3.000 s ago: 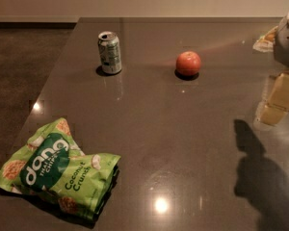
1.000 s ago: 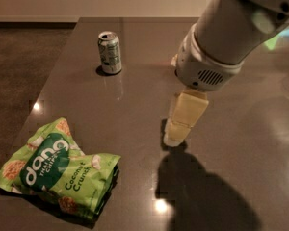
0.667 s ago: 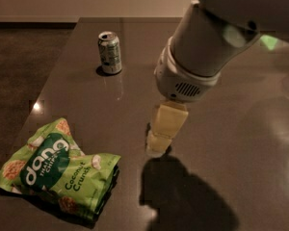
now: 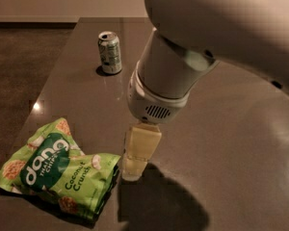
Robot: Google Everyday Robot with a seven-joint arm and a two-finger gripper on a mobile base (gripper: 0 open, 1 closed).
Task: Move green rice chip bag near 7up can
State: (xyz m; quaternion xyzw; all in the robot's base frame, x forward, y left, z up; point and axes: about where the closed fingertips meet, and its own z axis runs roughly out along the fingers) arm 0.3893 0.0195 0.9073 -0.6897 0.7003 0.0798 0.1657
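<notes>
The gripper (image 4: 133, 170) is brought leftward from the right edge of the table (image 4: 241, 143) and is now set low just beside the chip bag (image 4: 58, 174); the apple is now hidden by the arm (image 4: 183, 76).

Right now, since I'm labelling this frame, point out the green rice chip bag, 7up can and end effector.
green rice chip bag (image 4: 60, 172), camera view, middle of its front.
7up can (image 4: 110, 54), camera view, its side wall.
end effector (image 4: 133, 170), camera view, its tip, beside the bag.
</notes>
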